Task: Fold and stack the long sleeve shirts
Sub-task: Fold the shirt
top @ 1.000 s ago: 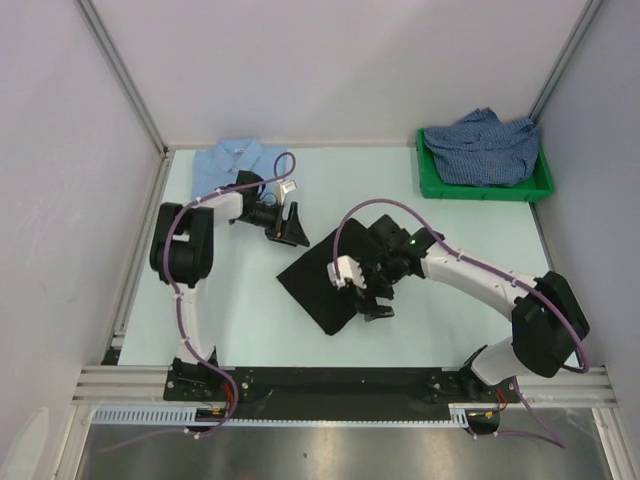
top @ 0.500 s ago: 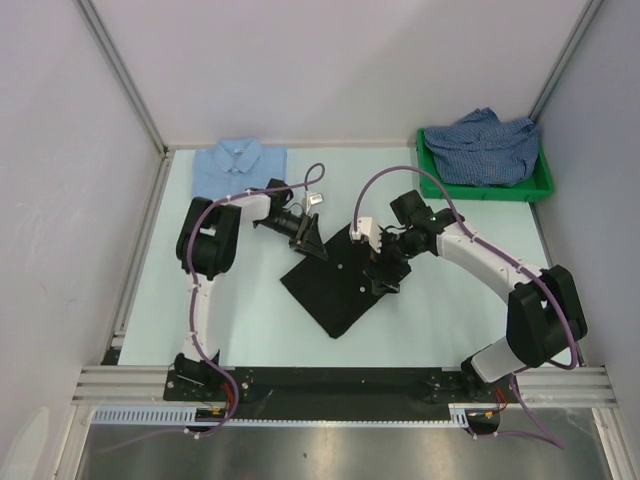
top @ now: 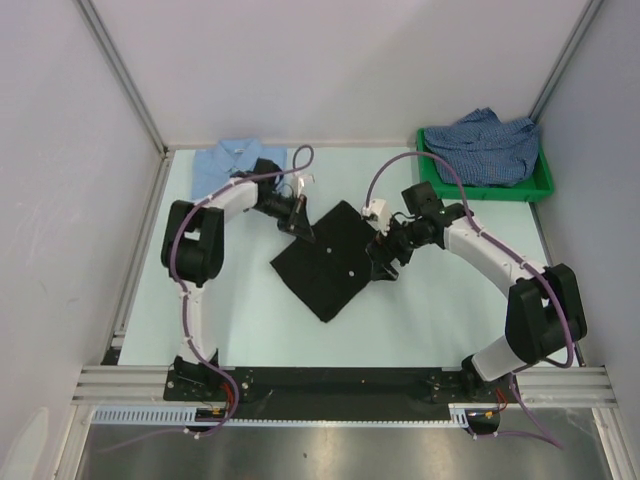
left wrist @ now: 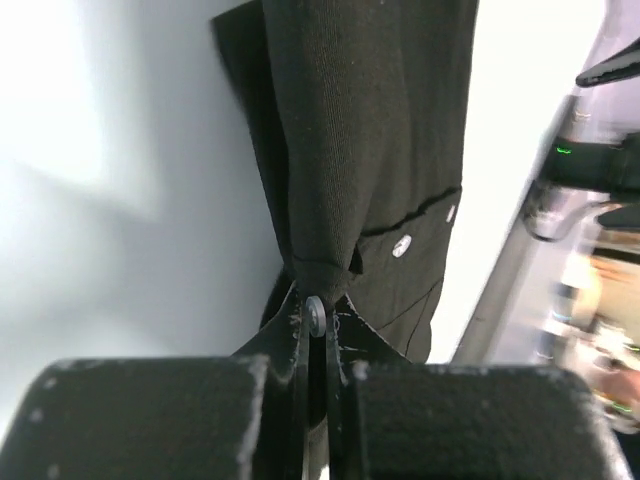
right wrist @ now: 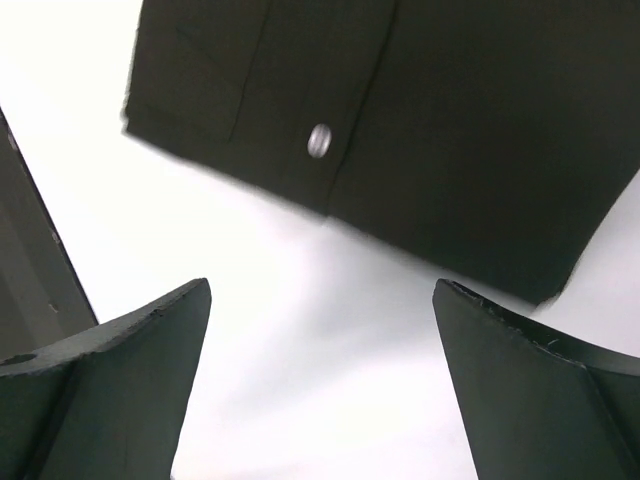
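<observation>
On the desk (top: pixel 450 300), the folded black shirt (top: pixel 325 260) is lying between both pincers, seemingly being readied for stacking. The left pincer (left wrist: pixel 315 315) is clenching its near edge. The right pincer (top: pixel 385 262) is hovering released beside the opposite edge and probably needs to be closing there next.

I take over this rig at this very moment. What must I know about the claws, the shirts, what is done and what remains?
The left claw is shut on an edge of the black shirt.
The right claw is open over that shirt's right edge, holding nothing.
The black shirt lies folded flat mid table. The light blue shirt lies folded at the far left. The checked shirt is crumpled in the green bin.
Done: two shirts folded.
Left: probably stack black on light blue, then fold and stack the checked one.
</observation>
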